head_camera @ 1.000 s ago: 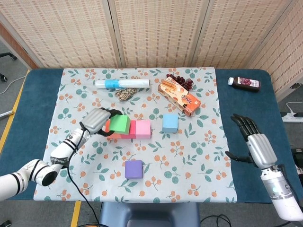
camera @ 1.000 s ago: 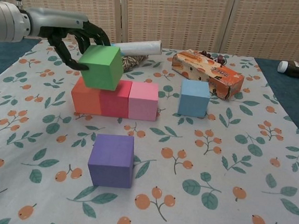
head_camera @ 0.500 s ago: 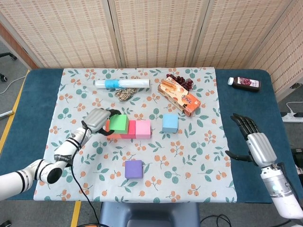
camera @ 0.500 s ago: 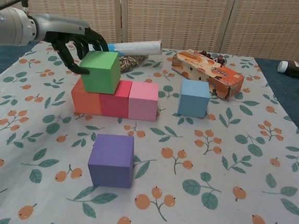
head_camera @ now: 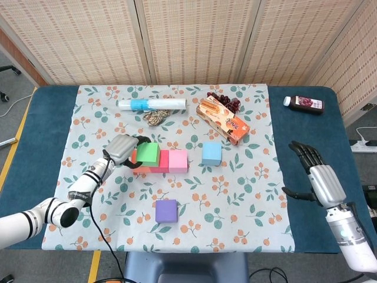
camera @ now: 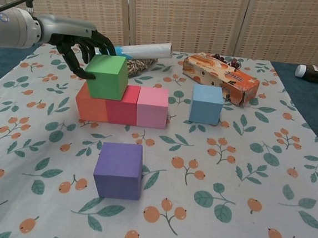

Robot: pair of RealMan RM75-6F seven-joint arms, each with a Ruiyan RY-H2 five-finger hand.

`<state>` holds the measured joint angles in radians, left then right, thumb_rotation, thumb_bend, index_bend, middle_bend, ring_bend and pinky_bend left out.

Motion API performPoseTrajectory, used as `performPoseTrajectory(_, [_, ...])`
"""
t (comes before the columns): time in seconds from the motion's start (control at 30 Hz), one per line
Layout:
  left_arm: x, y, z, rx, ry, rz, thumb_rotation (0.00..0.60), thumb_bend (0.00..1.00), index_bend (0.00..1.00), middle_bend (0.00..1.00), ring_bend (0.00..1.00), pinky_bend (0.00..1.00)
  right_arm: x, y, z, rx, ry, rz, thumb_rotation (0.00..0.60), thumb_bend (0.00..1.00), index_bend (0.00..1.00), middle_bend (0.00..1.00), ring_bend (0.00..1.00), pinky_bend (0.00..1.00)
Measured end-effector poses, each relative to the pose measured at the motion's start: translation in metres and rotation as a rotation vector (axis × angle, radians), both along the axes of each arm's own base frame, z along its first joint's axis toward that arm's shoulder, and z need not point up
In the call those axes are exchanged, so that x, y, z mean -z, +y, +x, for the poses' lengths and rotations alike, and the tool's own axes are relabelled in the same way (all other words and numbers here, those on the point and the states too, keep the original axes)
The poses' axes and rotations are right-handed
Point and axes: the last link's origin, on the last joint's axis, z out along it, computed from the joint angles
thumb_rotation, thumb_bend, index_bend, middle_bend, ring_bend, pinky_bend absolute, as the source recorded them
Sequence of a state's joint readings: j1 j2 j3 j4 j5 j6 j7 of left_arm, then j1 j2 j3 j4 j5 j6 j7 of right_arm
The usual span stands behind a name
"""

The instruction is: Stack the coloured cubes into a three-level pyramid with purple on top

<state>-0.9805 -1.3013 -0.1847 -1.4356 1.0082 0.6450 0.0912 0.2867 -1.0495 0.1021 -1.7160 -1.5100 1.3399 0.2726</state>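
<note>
Orange (camera: 91, 105), red (camera: 121, 107) and pink (camera: 152, 107) cubes form a row on the patterned cloth. A green cube (camera: 107, 76) (head_camera: 148, 153) rests flat on the orange and red ones. My left hand (camera: 77, 36) (head_camera: 121, 149) still holds it, thumb against its front face and fingers curled behind it. The blue cube (camera: 206, 104) stands alone to the right of the row. Nearer the front edge sits the purple cube (camera: 119, 170). My right hand (head_camera: 315, 177) hovers open at the table's right side, seen only in the head view.
An orange snack box (camera: 221, 77) lies behind the blue cube, with dark grapes (head_camera: 224, 100) beyond it. A white and blue roll (head_camera: 152, 104) and a brown bundle (head_camera: 156, 117) lie behind the row. A dark bottle (head_camera: 304, 104) rests at the far right.
The green cube came down from a tilted hold and now lies flat on the orange and red cubes. My left hand lowered with it. The right hand barely shifted.
</note>
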Motion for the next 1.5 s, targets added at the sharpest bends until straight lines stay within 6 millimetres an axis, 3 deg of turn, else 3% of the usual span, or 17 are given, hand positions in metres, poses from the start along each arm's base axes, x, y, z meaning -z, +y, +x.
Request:
performPoseTrajectory(0.4, [0.0004,0.0009,0.0002,-0.003,0.013,-0.006,0.6,0.34,0.31,0.35,0.35,0.31,-0.0004,-0.001,-0.0029,0.007,-0.005,0.001,0.6,0.08,0.0,0.02,0.0,0.0])
performPoseTrajectory(0.9, [0.0007,0.0006,-0.0024,-0.009,0.027,-0.008,0.6,0.35,0.17,0.22,0.33,0.31,-0.0006,-0.0013,-0.0025,0.004,-0.012,0.004,0.6,0.08,0.0,0.02,0.0,0.0])
performPoseTrajectory(1.5, [0.0009,-0.0021,-0.0041,-0.003,0.038,-0.011,0.6,0.35,0.16,0.19,0.31,0.31,-0.002,-0.0002,-0.0029,0.005,-0.019,0.002,0.6,0.08,0.0,0.02,0.0,0.0])
